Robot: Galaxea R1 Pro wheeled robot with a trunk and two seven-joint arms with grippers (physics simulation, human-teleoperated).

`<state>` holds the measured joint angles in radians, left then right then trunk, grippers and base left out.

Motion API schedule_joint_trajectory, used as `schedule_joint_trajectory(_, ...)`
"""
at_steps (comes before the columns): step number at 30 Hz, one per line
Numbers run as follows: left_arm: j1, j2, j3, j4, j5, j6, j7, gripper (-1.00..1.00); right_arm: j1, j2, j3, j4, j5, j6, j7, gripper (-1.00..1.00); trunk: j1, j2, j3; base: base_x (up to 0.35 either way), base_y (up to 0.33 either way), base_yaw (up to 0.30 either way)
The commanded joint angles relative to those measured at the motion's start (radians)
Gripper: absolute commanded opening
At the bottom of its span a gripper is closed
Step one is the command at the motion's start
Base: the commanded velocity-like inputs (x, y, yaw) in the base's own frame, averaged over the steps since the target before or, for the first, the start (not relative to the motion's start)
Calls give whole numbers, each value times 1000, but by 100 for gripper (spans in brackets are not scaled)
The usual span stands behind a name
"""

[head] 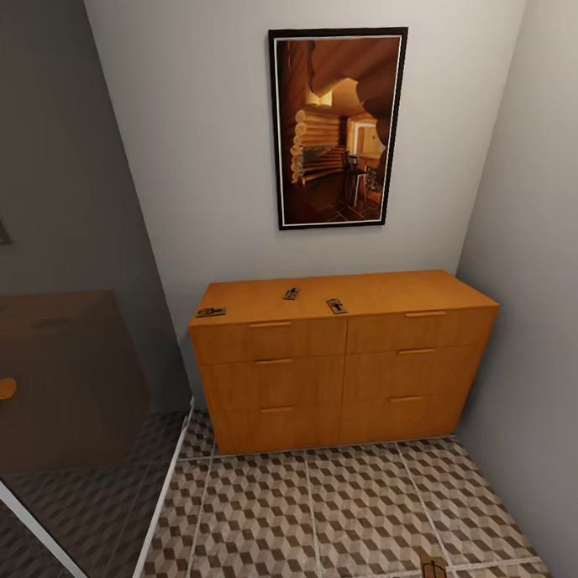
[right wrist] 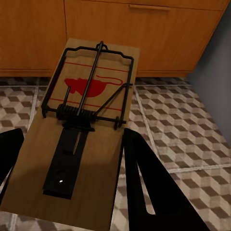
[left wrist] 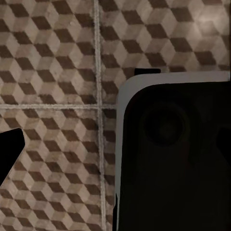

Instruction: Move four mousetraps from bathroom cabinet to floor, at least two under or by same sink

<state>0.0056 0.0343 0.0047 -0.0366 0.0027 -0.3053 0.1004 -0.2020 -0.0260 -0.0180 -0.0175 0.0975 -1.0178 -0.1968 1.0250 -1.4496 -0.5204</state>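
On the cabinet (head: 340,295) top, three mousetraps (head: 291,293) remained. Toward six o'clock, the right gripper (right wrist: 67,159) clamped a fourth mousetrap (right wrist: 79,130) above the bathroom floor (head: 332,514); left gripper's state unclear.

The left wrist camera looks down on the bathroom floor (left wrist: 53,62), whose tiles carry a cube pattern in brown, beige and white. Pale grout lines (left wrist: 99,86) cross it, one running along the view and one across, meeting beside a large dark panel with a pale rounded edge (left wrist: 173,154) that lies over the tiles. A black fingertip (left wrist: 8,154) juts in from the edge of the picture.
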Motion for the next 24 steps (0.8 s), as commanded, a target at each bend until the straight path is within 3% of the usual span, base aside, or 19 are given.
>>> schedule_joint_trajectory(1, 1, -6, 1, -19, 0, 2, 4, 100, -1, 0, -2, 1, 7, -2, -3, -100, 0, 0, -1, 0, 0, 0)
schedule_joint_trajectory(5, 1, -18, 1, -115, 0, 35, 7, 100, -1, 2, -2, 1, 7, -2, -3, -100, 0, 0, -1, 0, 0, 0)
schedule_joint_trajectory(11, 1, -26, 1, -365, 0, 302, 7, 100, -1, 3, -2, 2, 7, -2, -4, -100, 0, 0, -1, 0, 0, 0)
schedule_joint_trajectory(15, 1, -26, 1, -487, 0, 405, 7, 100, -1, 3, -2, 2, 7, -2, -3, -100, 0, 0, -1, 0, 0, 0)
schedule_joint_trajectory(19, 1, -27, 1, -578, 0, 455, 7, 100, -1, 3, -2, 2, 7, -2, -3, -100, 0, 0, -1, 0, 0, 0)
schedule_joint_trajectory(24, 1, -27, 0, -741, 0, 594, 7, 100, -1, 2, -2, 2, 7, 0, -3, -100, 0, 0, -1, 0, 0, 0)
